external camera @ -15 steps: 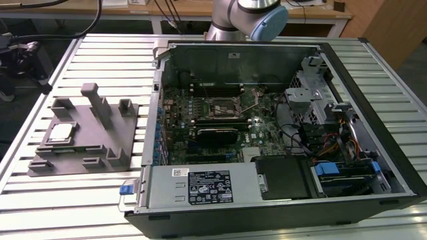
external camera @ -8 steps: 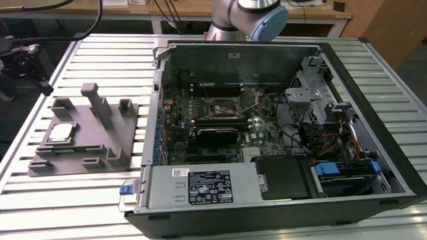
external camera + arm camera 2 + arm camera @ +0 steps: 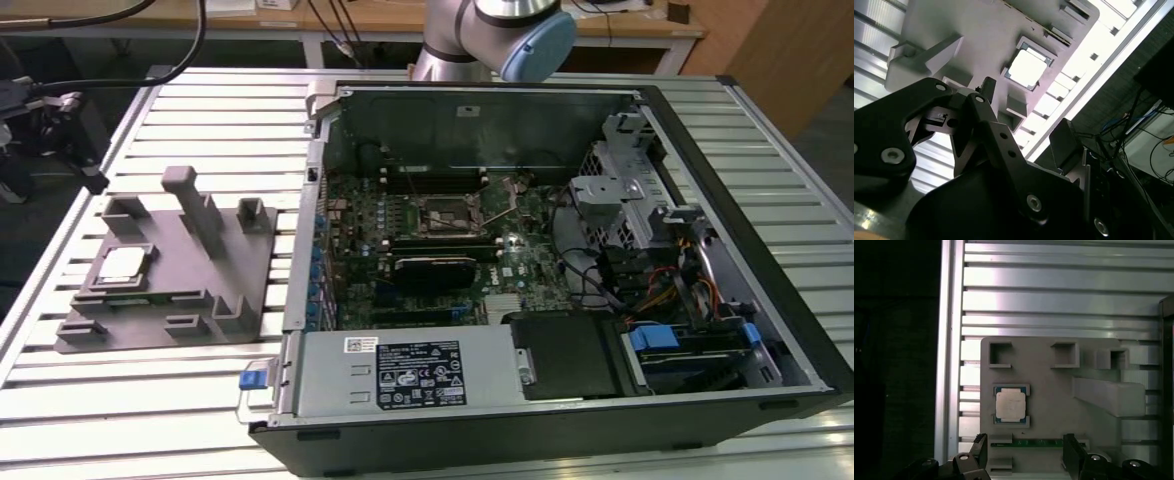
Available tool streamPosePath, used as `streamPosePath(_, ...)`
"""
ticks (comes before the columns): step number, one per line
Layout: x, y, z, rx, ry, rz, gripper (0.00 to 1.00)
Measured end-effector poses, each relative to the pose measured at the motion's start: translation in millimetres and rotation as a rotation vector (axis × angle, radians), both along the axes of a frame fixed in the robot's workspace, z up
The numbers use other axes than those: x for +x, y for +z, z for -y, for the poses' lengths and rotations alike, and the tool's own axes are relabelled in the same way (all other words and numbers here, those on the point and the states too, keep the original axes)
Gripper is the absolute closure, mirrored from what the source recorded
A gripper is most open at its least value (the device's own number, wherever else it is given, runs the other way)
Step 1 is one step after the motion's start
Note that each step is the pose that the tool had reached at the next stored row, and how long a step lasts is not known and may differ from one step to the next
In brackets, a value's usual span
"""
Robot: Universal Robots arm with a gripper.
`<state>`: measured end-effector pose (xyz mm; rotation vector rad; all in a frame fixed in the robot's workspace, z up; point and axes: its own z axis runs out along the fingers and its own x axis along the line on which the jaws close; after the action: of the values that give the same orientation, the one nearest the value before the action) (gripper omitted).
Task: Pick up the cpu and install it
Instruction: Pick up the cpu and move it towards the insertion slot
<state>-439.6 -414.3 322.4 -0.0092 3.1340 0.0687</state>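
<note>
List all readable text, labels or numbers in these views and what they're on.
None legible.
Black label on the power supply: print too small to read.
White sticker beside it: too small.
Small sticker on the case back wall: blurred.
cpu lid, first wrist view: no readable marking.

The cpu [image 3: 1010,405] lies open from above, tall fixture posts [image 3: 1108,396] nearby.

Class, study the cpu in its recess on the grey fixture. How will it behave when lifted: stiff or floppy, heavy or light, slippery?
Probably stiff: the cpu is a flat square chip with a metal top. Likely light, being thin and small beside the fixture. Its shiny top may be slippery.
</note>
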Motion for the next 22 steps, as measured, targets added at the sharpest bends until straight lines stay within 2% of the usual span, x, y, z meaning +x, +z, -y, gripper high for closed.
streamPosePath(7,0.0,-4.2,0.0,0.0001,0.0,0.0001,0.29)
streamPosePath(14,-0.1,-13.5,1.0,0.0001,0.008,0.0001,0.29)
streamPosePath(22,0.0,-17.1,1.1,0.0001,0.009,0.0001,0.29)
